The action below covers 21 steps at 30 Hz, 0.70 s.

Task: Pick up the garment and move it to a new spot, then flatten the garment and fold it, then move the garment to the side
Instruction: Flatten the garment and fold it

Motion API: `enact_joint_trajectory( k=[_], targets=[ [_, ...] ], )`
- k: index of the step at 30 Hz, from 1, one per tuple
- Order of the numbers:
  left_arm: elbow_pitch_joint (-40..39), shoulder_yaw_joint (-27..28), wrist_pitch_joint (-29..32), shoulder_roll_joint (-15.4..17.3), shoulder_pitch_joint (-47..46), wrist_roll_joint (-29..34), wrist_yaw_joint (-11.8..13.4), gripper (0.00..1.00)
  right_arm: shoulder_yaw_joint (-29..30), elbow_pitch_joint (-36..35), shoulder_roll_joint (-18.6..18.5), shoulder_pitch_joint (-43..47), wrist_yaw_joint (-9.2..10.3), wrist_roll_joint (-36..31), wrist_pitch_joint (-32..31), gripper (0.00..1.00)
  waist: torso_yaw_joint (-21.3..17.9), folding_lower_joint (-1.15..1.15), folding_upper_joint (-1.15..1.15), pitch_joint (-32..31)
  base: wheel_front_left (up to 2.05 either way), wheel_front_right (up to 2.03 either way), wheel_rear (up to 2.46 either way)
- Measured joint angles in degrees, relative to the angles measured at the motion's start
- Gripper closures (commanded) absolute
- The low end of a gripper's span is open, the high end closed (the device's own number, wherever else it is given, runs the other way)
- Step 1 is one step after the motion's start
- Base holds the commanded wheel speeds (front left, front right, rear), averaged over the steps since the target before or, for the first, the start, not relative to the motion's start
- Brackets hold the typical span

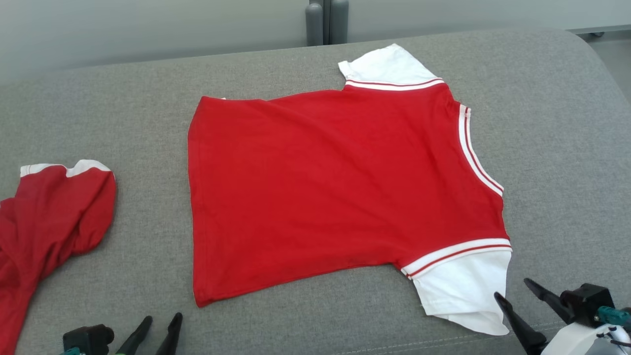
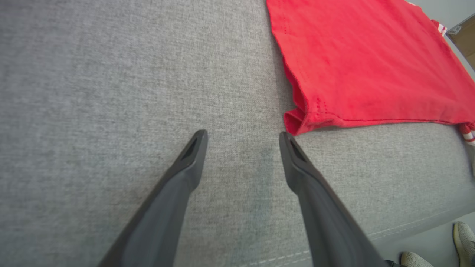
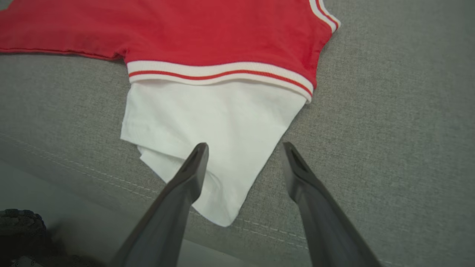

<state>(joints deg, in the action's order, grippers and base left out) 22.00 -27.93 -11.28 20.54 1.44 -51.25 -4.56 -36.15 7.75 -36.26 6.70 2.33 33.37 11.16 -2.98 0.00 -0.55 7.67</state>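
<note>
The red shirt [image 1: 340, 187] lies spread flat in the middle of the grey cushion [image 1: 123, 123], with one white sleeve [image 1: 463, 291] at its near right corner. The left gripper [image 1: 161, 320] hangs open and empty beside the shirt's near left corner, and the right gripper [image 1: 512, 288] is open above the sleeve's tip. A second red garment [image 1: 49, 217] lies crumpled at the left.

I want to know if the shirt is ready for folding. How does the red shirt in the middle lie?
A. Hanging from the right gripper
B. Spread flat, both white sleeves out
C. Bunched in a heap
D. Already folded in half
B: the shirt lies spread flat on the grey cushion, with its far sleeve and near sleeve both sticking out.
</note>
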Motion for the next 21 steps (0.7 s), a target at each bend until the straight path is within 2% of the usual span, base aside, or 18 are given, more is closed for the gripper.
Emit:
enact_joint_trajectory(
  k=[3, 14, 21],
  targets=[
    [-0.04, 1.07, -0.54, 0.56, 1.04, 0.0, 0.86, 0.0, 2.68, -1.59, -0.21, -0.01, 1.43, 1.41, 0.86, 0.0, -0.02, 0.0, 0.0, -1.34, 0.0, 0.0, 0.0],
    [-5.52, 3.71, -2.34, 0.4, -0.04, 1.8, 2.79, 0.0, 8.08, -6.31, -1.11, -1.5, 2.9, 1.65, 1.97, 0.0, 0.75, 0.0, 0.0, -5.11, 0.0, 0.0, 0.0],
    [-9.42, 5.72, -2.96, 0.34, -2.59, 4.31, 4.49, 0.0, 10.1, -8.11, 2.61, -4.0, 3.83, 0.31, 2.99, 0.0, 2.01, 0.0, 0.0, -6.61, 0.0, 0.0, 0.0]
  ],
)
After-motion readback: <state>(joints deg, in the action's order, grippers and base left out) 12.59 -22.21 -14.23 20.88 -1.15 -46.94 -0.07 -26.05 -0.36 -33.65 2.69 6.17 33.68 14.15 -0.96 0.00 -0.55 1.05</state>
